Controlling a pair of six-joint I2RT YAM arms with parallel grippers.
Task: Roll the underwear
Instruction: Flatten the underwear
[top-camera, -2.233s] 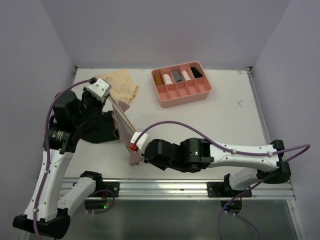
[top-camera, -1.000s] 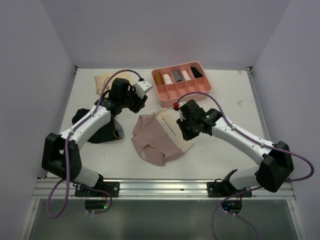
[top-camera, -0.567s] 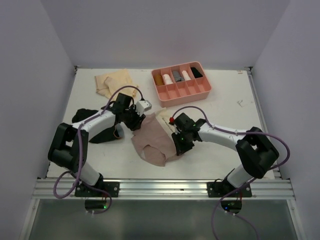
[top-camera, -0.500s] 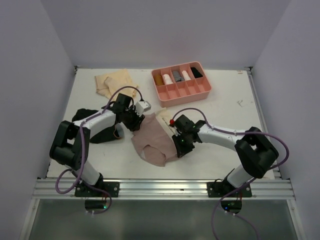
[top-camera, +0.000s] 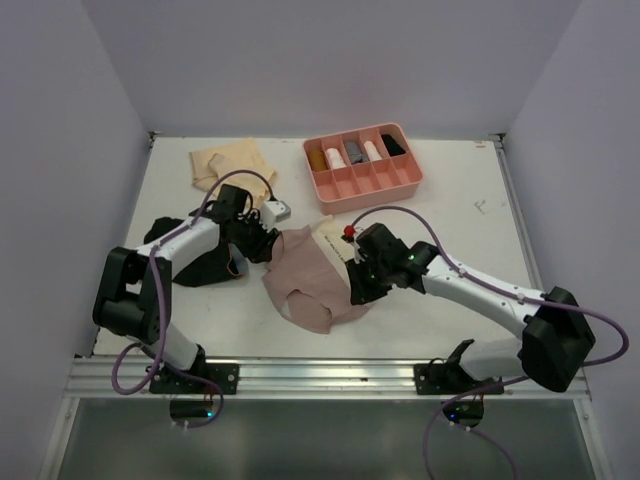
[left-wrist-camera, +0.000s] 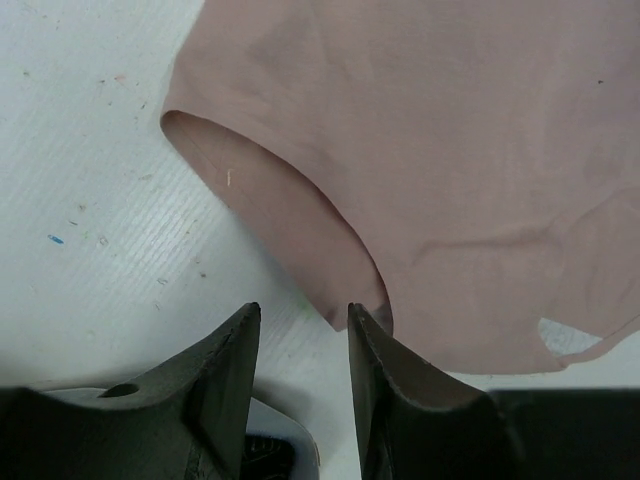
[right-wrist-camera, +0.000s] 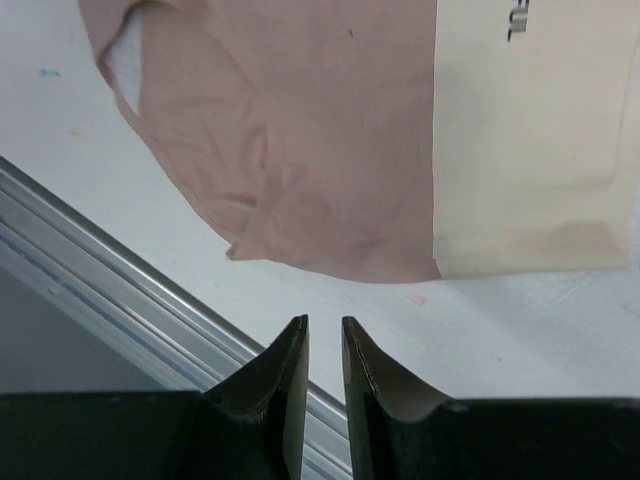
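1. Underwear first: the pink underwear (top-camera: 312, 280) lies spread flat on the counter (top-camera: 450, 230), on the near side of the pink tray (top-camera: 370, 196). The black underwear (top-camera: 195, 255) and tan underwear (top-camera: 228, 163) sit well to the left of that tray, both unrolled.
2. Left fingers (left-wrist-camera: 215, 385) stand moderately apart with nothing between them, at the corner of the pink garment on the side away from the tray's front. If they close there, I'd expect them to catch one thin layer only, or just scrape bare counter.
3. Right fingers (right-wrist-camera: 270, 400) show a narrow, empty gap just off the hem nearest the metal rail. That slit looks too tight to take a fold, so it could shove the cloth into a bunch.
4. Uneven pulls from the two sides would skew the roll, and the soft fabric may spring open.
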